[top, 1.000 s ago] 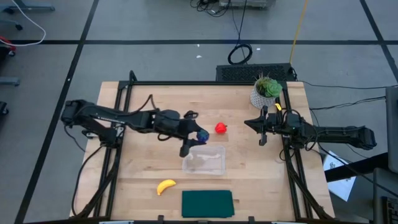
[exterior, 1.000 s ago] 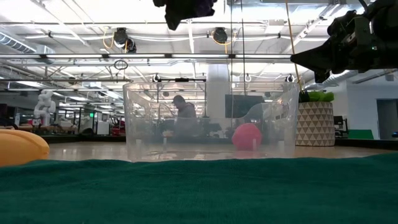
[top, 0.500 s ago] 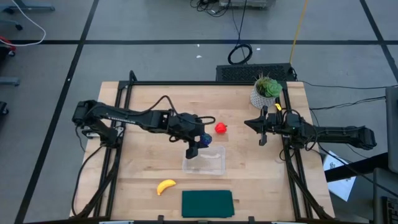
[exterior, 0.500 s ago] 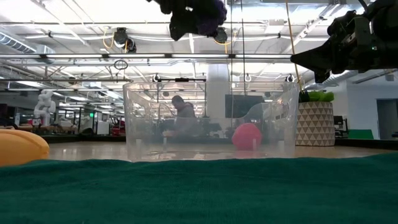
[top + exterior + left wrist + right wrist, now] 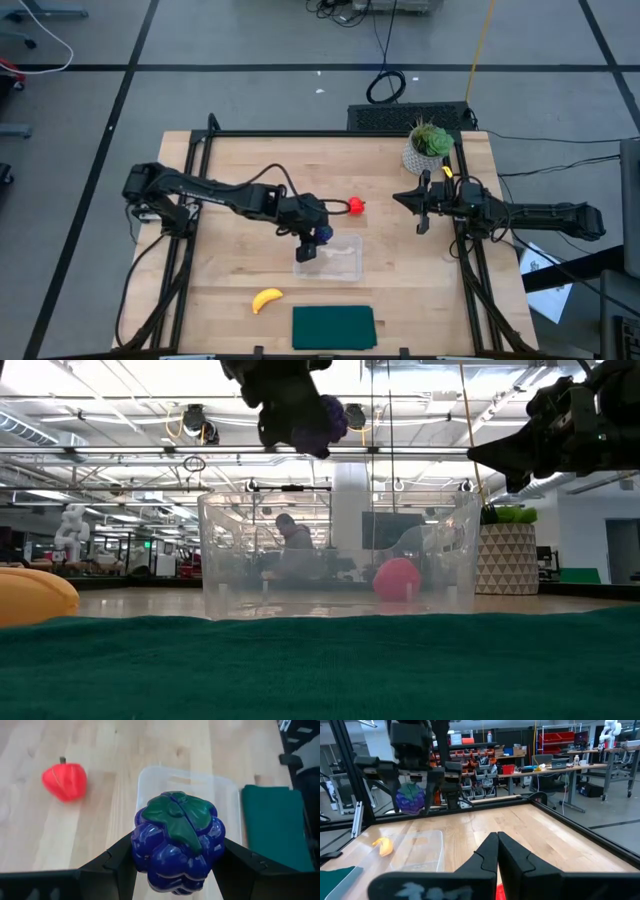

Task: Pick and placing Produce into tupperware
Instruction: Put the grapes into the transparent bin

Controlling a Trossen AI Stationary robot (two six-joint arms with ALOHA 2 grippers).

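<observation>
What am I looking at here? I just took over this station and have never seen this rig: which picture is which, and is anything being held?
Two robot arms work at a wooden table. One picture looks straight down, one sits at table height, and one camera rides on each wrist. The left end effector holds the purple grape cluster above the clear tupperware. The right end effector waits near the table's right edge, fingers together, holding nothing. On the table lie a red pepper, a yellow banana, a dark green cloth and a potted plant.
</observation>
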